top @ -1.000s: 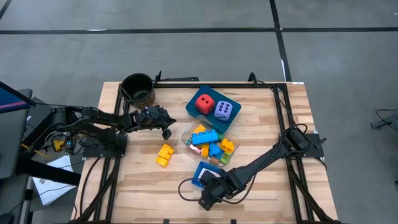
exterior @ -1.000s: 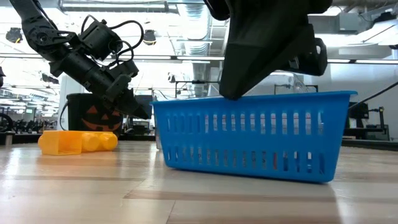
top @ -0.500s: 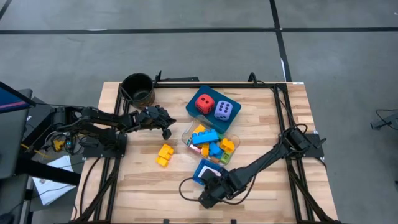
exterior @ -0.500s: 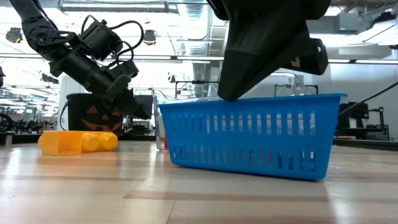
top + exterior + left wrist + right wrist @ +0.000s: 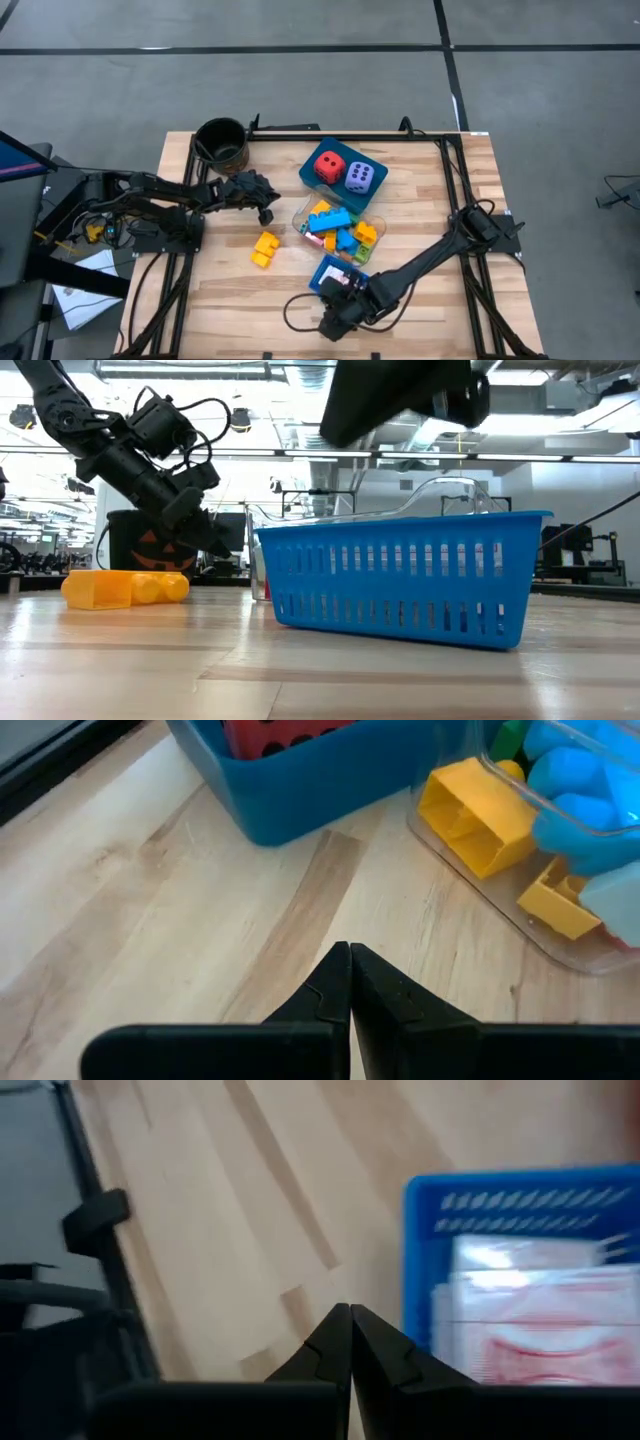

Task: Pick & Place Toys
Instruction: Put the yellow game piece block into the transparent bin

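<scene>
On the wooden table [image 5: 430,200], seen from above, a red die [image 5: 328,165] and a lavender die [image 5: 360,177] sit side by side in a blue tray [image 5: 318,148] toward the far edge. Just in front of it, a clear container [image 5: 300,212] holds blue, yellow and green bricks [image 5: 340,230], and a loose yellow brick [image 5: 265,248] lies to its left. The left gripper [image 5: 266,203] hangs between the dark pot [image 5: 221,142] and the container; the right gripper [image 5: 333,318] sits near the front edge, beside a small blue basket [image 5: 322,268] holding white cards [image 5: 340,276].

At table level, the yellow brick [image 5: 125,587] rests flat on the left, apart from the blue basket [image 5: 400,585], with the right arm's dark bulk above the basket.

In the left wrist view, the fingers [image 5: 380,995] meet tip to tip, gripping nothing, above bare wood near the tray [image 5: 320,780].

In the right wrist view, the fingers [image 5: 385,1352] are likewise pressed together and empty, with the basket [image 5: 520,1200] and its red-printed cards [image 5: 545,1310] just beyond.
</scene>
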`<state>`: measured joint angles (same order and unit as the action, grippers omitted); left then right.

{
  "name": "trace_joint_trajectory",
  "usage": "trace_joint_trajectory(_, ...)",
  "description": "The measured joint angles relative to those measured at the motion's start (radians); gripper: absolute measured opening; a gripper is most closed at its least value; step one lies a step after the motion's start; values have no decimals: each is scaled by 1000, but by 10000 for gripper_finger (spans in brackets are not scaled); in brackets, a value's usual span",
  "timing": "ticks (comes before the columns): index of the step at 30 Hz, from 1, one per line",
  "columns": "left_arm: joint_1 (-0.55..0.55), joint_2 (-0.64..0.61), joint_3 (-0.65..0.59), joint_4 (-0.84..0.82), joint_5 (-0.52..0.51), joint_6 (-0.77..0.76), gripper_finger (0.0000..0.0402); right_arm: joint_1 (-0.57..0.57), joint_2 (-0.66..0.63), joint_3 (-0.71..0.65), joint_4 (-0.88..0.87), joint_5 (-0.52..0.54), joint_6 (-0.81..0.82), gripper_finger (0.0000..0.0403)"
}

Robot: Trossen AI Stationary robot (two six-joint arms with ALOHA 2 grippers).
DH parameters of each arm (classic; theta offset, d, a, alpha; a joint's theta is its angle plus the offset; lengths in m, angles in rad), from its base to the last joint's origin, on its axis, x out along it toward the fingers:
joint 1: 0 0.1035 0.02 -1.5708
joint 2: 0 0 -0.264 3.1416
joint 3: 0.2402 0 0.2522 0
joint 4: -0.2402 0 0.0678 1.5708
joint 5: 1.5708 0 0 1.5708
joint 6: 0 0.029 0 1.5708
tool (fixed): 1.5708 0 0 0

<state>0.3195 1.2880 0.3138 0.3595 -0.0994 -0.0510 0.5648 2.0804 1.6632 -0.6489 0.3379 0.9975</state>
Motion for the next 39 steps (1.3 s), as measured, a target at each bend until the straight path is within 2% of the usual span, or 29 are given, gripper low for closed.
trace_joint_trajectory(3,0,-56,0,-23,0,17,0,4,0,93,-147,80,-38,0)
trace_joint_trajectory(8,0,-251,0,-132,10,21,0,37,-1,261,-466,313,-39,0)
trace_joint_trajectory(11,0,-377,0,-217,57,14,0,66,-3,335,-732,447,87,0)
trace_joint_trajectory(13,0,-445,0,-260,88,-18,2,75,-2,364,-910,472,204,1)
trace_joint_trajectory(14,0,-474,0,-288,98,-34,4,76,-4,365,-935,473,240,3)
trace_joint_trajectory(18,-1,-554,0,-356,134,-60,28,62,-46,339,-921,447,186,24)
trace_joint_trajectory(22,-34,-582,0,-377,208,-91,87,49,-108,284,-921,488,179,64)
trace_joint_trajectory(25,-89,-581,0,-384,229,-143,156,41,-162,259,-921,535,200,104)
trace_joint_trajectory(32,-230,-532,1,-377,227,-258,363,52,-225,206,-919,590,222,209)
trace_joint_trajectory(33,-246,-524,2,-374,227,-270,380,56,-228,205,-923,593,214,221)
trace_joint_trajectory(35,-281,-508,17,-385,226,-283,387,61,-232,205,-922,618,199,238)
trace_joint_trajectory(39,-380,-491,86,-307,239,-279,353,71,-246,205,-921,660,149,246)
